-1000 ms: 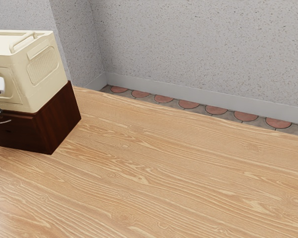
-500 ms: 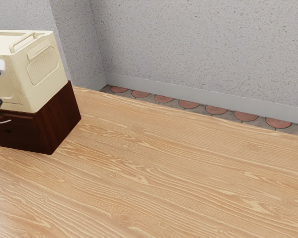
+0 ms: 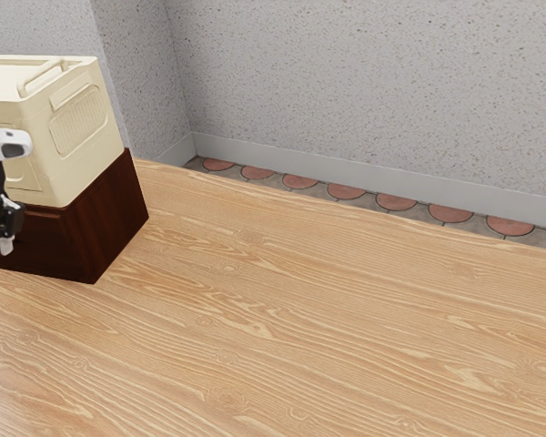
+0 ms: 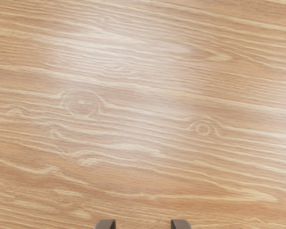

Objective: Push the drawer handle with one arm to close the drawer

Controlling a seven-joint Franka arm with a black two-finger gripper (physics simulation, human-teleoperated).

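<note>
My gripper [image 3: 0, 244] is at the exterior view's left edge, pointing down in front of the dark brown wooden cabinet [image 3: 105, 223]. Part of the cabinet's front face shows beside the hand; its drawer handle cannot be made out behind the gripper. How far the drawer stands out cannot be told. In the wrist view the two tips of the gripper [image 4: 143, 224] stand wide apart, with bare wood-grain surface between them.
A cream ribbed box [image 3: 77, 127] with a raised handle rests on top of the cabinet. The wood-grain surface [image 3: 328, 319] stretches toward the exterior view's right. Behind it are a speckled wall [image 3: 373, 91] and a strip of red round tiles.
My hand has moved toward the exterior view's right and lower, along the cabinet's front. It now covers the thin curved bar seen there earlier. Cabinet and box have not moved.
</note>
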